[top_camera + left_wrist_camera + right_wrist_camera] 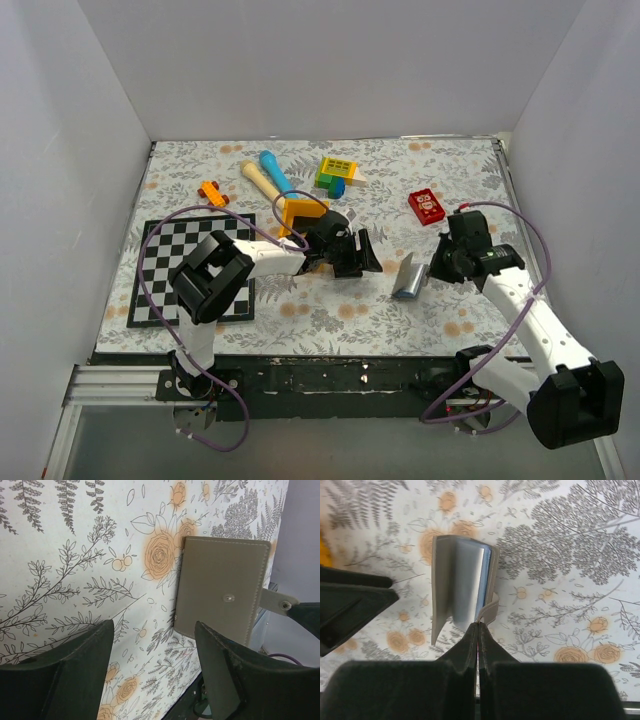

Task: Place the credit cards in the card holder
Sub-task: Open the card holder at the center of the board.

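No credit cards visible, so loading seems unstarted; card holder [410,277] stands ajar at 3 o'clock of the spread, empty left gripper [154,630], its snap tab [281,603] pinched by the right gripper [479,625]

Card holder [220,587]: taupe-grey outside, pale stitching along the edges; pale bluish-grey pockets inside.
Table cover [330,312]: white, printed with grey ferns and leaves and orange flowers.
Checkerboard [165,262]: black and white squares, black border.
Red block [427,206]: red, white marks.
Tray [300,212]: orange-yellow.
Toy block [337,172]: yellow and green.
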You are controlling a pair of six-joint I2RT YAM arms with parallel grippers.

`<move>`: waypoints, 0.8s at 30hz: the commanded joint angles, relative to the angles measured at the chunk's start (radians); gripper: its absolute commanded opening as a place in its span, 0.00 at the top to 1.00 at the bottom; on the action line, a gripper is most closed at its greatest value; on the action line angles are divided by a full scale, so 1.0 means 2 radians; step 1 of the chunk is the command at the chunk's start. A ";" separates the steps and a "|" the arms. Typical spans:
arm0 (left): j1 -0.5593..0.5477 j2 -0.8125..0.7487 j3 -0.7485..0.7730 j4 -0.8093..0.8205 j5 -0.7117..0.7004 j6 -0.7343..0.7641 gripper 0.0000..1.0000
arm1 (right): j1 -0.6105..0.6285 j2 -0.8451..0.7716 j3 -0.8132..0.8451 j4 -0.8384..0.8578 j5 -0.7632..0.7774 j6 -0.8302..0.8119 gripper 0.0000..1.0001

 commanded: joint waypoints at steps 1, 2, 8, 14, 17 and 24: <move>-0.002 -0.042 -0.001 0.013 -0.006 0.002 0.35 | -0.003 -0.034 0.045 0.030 -0.062 -0.017 0.99; -0.002 -0.041 0.001 0.017 -0.004 0.002 0.35 | -0.003 -0.035 0.049 0.032 -0.072 -0.017 0.99; -0.002 -0.019 0.014 0.037 0.019 -0.005 0.34 | -0.003 -0.005 0.053 0.032 -0.102 -0.021 0.99; -0.002 -0.017 0.008 0.041 0.014 -0.005 0.33 | -0.003 0.007 0.038 0.036 -0.095 -0.022 0.99; -0.002 -0.008 0.009 0.041 0.018 -0.008 0.34 | -0.003 0.012 0.039 0.011 -0.051 -0.016 0.99; -0.004 0.015 0.016 0.042 0.025 -0.008 0.35 | -0.004 0.017 0.033 -0.026 0.032 -0.003 0.99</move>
